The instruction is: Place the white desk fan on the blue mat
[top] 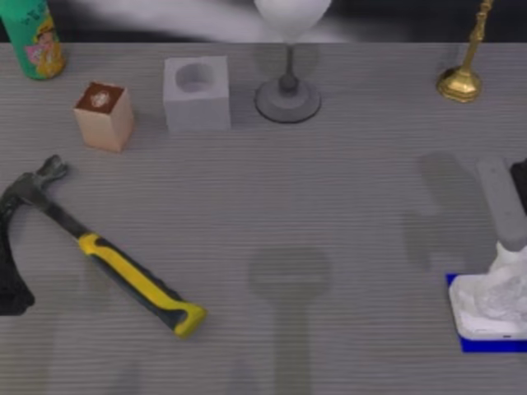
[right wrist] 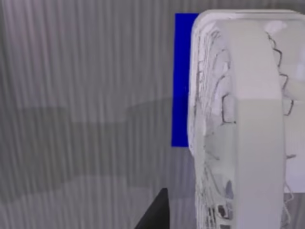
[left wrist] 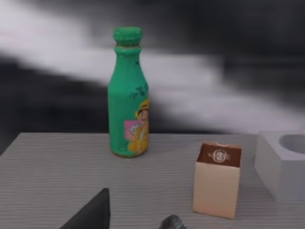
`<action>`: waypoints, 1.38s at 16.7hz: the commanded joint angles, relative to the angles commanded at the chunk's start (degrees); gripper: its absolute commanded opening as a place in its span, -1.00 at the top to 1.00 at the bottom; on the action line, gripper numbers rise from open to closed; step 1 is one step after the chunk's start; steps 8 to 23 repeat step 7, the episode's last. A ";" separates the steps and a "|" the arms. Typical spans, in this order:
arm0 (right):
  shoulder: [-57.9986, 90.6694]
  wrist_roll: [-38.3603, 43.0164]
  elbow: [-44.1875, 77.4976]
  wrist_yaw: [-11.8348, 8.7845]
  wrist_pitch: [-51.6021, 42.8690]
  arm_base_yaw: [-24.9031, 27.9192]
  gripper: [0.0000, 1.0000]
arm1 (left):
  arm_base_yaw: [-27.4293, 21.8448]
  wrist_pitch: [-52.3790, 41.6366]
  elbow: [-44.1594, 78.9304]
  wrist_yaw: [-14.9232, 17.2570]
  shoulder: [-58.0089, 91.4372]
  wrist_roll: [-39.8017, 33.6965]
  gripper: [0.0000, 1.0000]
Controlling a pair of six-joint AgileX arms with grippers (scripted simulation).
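Surface: grey ribbed table (top: 329,206), dark blurred backdrop beyond its far edge.
Left arm: parked at 9 o'clock by the hammer (top: 107,263); left gripper (top: 12,271) fingers not readable, so I cannot tell their state.
Far row: green bottle (top: 34,37) at 11 o'clock, brown-topped carton (top: 103,115), grey cube (top: 196,92), goblet (top: 288,82) at 12, brass candlestick (top: 463,70) at 1. All well apart from my path.
Task things: white desk fan (top: 498,300) sits over the blue mat (top: 454,284) at 4 o'clock.
Right gripper: above the fan, mostly cut off; grip cannot be told.
Risk: fan's base looks offset toward the mat's edge; releasing tilted could tip it or leave it overhanging.
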 joint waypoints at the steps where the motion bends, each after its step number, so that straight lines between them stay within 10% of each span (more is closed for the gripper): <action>1: 0.00 0.00 0.00 0.00 0.00 0.00 -0.96 | 0.00 0.00 0.00 0.00 0.00 0.00 -1.00; 23: 0.00 0.00 0.00 0.00 0.00 0.00 -1.00 | 0.00 0.00 0.00 0.00 0.00 0.00 -1.00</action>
